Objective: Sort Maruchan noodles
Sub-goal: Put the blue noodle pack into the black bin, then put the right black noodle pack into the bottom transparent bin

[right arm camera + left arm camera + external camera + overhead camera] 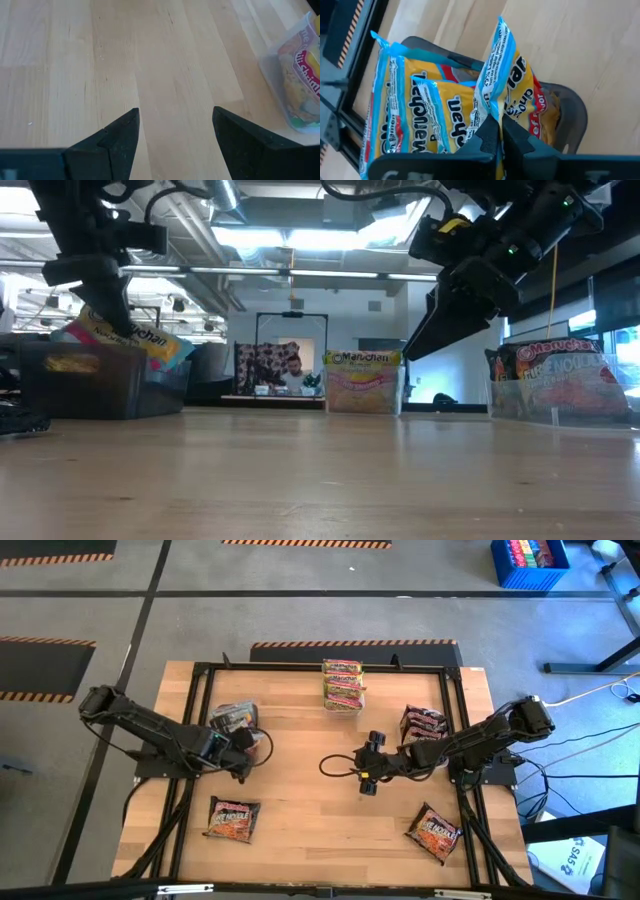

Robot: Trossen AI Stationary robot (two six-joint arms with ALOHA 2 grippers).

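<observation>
High view, left arm: reaches in from the table's (pixel 300 790) left edge, bent at the elbow; left gripper (pixel 243 743) sits at the dark tub (pixel 232 717) near that edge.
High view, right arm: stretches low from the right edge toward the table's middle; right gripper (pixel 368 780) hangs over bare wood, jaws apart, holding nothing.
High view, packets: a yellow-green stack (pixel 342 684) stands at the table's far edge; a red-and-dark tub of packets (pixel 423 723) lies behind the right arm; one orange-red packet (pixel 233 819) lies flat near the table's front left, another (pixel 434 832) near its front right.
High view, room: grey floor with hazard-striped tape; a blue crate (pixel 530 562) stands well beyond the table's far right corner.
Low view, surface: pale wood planks run to the far edge, where the yellow-green stack faces the camera; a clear tub (pixel 565 385) of red packets stands at the table's right.
Low view, room: ceiling ducts and lights; a person (pixel 292 372) sits far behind the table.
Left wrist view, jaws: pressed together on the edge of a yellow packet (pixel 507 95), upright in the dark tub beside three more.
Right wrist view, fingers (pixel 117 137): spread wide over bare table, a clear tub corner well to one side.
</observation>
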